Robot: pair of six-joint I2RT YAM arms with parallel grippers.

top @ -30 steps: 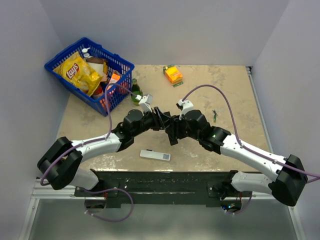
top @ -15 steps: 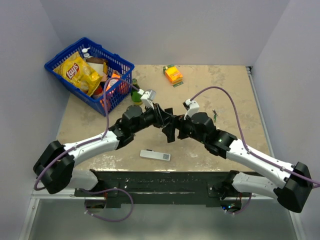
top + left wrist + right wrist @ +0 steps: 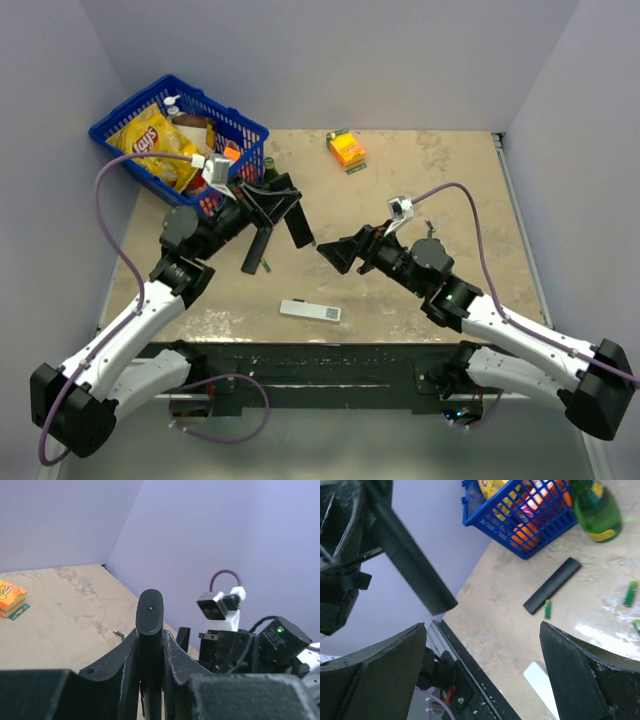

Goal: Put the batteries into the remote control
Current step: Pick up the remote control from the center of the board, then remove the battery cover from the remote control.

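Observation:
My left gripper is shut on the slim black remote control and holds it above the table; one end sticks out past the fingers. In the right wrist view the remote control hangs at the upper left. My right gripper stands wide open and empty, a little to the right of the remote. A shorter black bar lies on the table with a green battery beside it. Two more batteries lie farther right, and one shows in the left wrist view.
A blue basket of snacks stands at the back left, with a green glass bottle beside it. An orange box lies at the back. A flat white remote rests near the front edge.
The arms were joined at the table's middle. The right gripper has opened and drawn back right. The left arm has swung left and up with the remote in its shut jaws.

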